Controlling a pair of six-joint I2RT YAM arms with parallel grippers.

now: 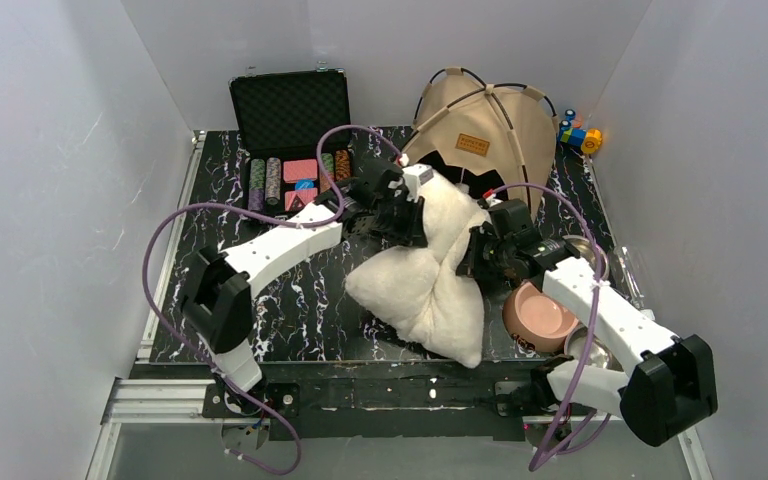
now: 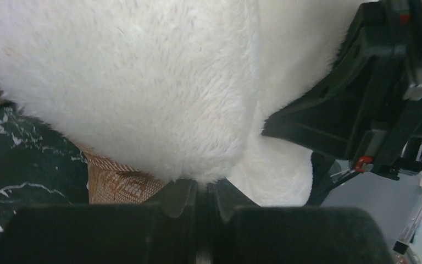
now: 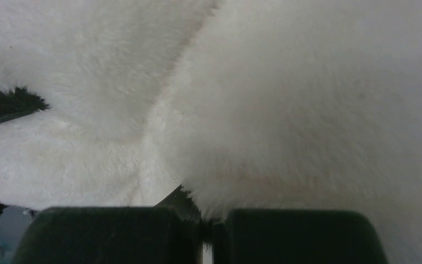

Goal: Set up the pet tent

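Your left gripper [image 1: 400,205] is clenched on the cushion's [image 1: 420,290] left edge, and your right gripper [image 1: 480,250] on its right edge. The cushion's length points from the table's [image 1: 290,310] near edge toward the pet tent [image 1: 480,125], which stands at the far right corner, just beyond both grippers and nearer the right.

Left arm [image 1: 280,245] and right arm [image 1: 600,300] angle inward, fingers [image 2: 178,198] pinched shut.

The pet tent [image 1: 500,120] stands upright at the far right of the top view, a tan dome ribbed with thin black poles. A small brown label [image 1: 472,143] sits on its front. The dark doorway below it seems partly hidden.
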